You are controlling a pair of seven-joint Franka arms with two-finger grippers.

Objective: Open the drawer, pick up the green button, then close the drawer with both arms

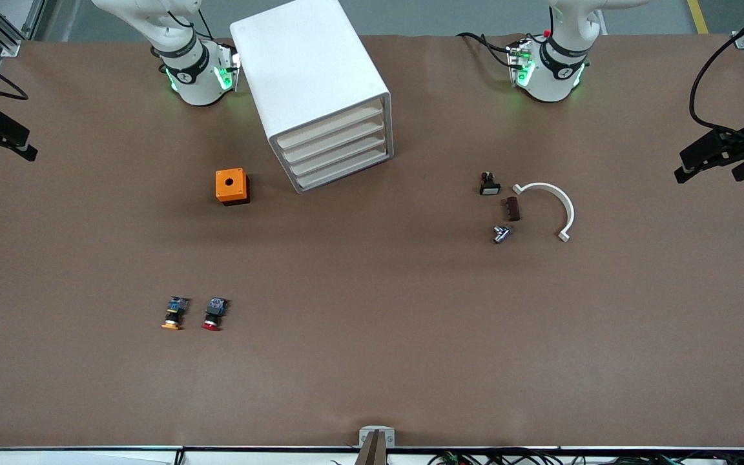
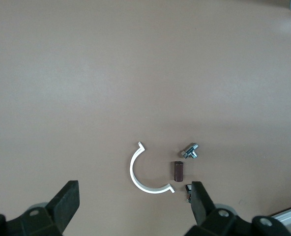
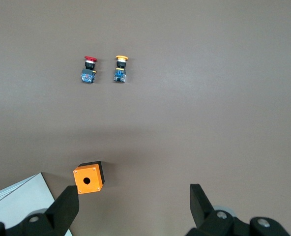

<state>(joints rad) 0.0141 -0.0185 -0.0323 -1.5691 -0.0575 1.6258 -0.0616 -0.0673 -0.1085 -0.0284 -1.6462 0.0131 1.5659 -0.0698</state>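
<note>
Both sets of fingers stand wide and hold nothing. In the left wrist view, the left gripper [image 2: 133, 206] hangs high over the table [image 1: 372, 361], above the white curved clip [image 2: 144, 173], the brown block [image 2: 178, 170] and the metal fitting [image 2: 190, 151] lying close together toward the left arm's end. In the right wrist view, the right gripper [image 3: 133, 206] hangs over the orange box [image 3: 89, 177], with the red-capped button [image 3: 89, 69] and the orange-capped button [image 3: 120, 68] side by side nearer the front camera.

Note that both arms wait raised at the table's ends. This likely keeps the approach to the cabinet [image 1: 310, 90] free.

Locate the cabinet between the two bases, its front angled toward the front camera. All four drawers sit flush. Treat the lowest drawer [image 1: 340, 173] as one candidate; you cannot tell which is meant. The green-capped button is not visible anywhere; presumably it lies inside a shut drawer.

Judge the task as not yet begun. Expect the first step to be a pull on a drawer front.
</note>
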